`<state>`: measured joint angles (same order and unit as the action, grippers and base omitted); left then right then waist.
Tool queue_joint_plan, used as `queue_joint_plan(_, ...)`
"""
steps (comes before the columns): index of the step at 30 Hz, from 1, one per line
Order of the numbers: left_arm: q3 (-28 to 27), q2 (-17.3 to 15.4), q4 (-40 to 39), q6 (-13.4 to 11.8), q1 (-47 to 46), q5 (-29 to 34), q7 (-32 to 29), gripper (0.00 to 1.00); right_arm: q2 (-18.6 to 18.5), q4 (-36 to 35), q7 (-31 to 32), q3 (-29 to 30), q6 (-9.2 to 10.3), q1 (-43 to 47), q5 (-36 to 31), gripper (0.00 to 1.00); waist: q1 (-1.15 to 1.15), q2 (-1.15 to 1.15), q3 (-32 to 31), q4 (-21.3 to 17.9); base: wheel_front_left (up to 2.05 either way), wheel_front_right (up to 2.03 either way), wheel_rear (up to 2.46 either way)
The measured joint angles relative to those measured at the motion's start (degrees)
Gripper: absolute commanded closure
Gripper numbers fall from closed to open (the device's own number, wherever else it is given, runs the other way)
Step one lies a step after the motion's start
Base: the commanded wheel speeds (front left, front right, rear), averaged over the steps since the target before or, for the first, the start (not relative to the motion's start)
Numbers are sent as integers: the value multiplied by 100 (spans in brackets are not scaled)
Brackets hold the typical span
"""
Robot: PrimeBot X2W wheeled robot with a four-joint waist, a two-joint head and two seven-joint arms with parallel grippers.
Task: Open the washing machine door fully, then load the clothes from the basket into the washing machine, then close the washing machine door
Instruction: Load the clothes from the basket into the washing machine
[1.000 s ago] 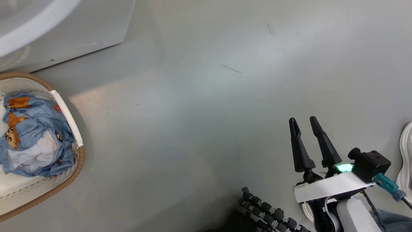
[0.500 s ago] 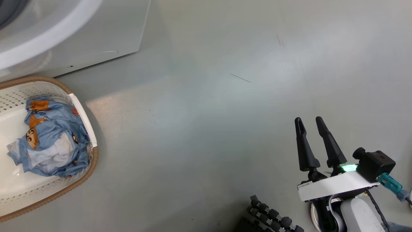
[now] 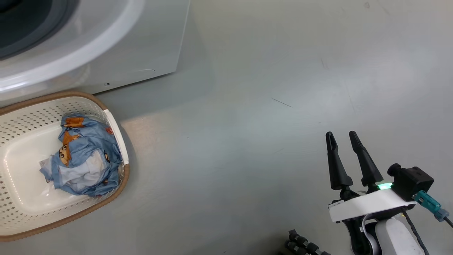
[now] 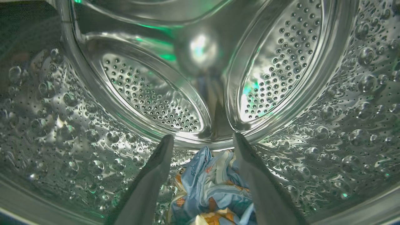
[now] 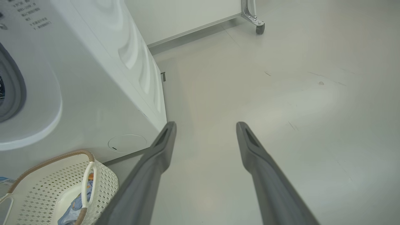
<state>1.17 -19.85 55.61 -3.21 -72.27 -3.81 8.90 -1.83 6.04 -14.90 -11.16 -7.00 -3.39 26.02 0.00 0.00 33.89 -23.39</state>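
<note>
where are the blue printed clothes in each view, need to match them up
Head view: clothes heaped in the basket, lower left.
Left wrist view: clothes in the drum, bottom centre, under the open left claw.
Right wrist view: clothes peeking from the basket, bottom left.
Shared landmark: the washing machine.

One cream perforated plastic basket [image 3: 24,118] is sitting left of the right gripper [image 3: 340,133]. Two light-blue printed clothes bundles [image 3: 85,159] are showing.

1. The clothes [image 3: 83,156] are printed light blue with orange-brown figures, with a cream piece.
2. The basket [image 3: 21,117] is coloured cream-white, dotted with holes, rimmed in brown.
3. The washing machine [image 3: 141,46] is finished white.
</note>
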Motion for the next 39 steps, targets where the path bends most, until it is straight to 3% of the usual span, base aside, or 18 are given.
queue_joint_plan(14,-144,840,512,-22,890,-480,435,0,-7,168,0,254,0,-36,-243,0,0,0,-655,376,0,0,0)
queue_joint_plan(26,-144,1679,530,307,1741,-750,538,0,-22,279,0,600,0,3,-609,0,0,0,-1372,891,0,0,0)
queue_joint_plan(33,-43,1748,448,469,2579,-779,554,0,-23,325,0,684,-1,122,-860,0,-1,0,-1821,1230,0,0,0)
queue_joint_plan(39,-48,1760,-77,571,3349,-794,554,0,-94,363,0,715,-1,311,-946,0,-1,0,-2271,1521,0,0,0)
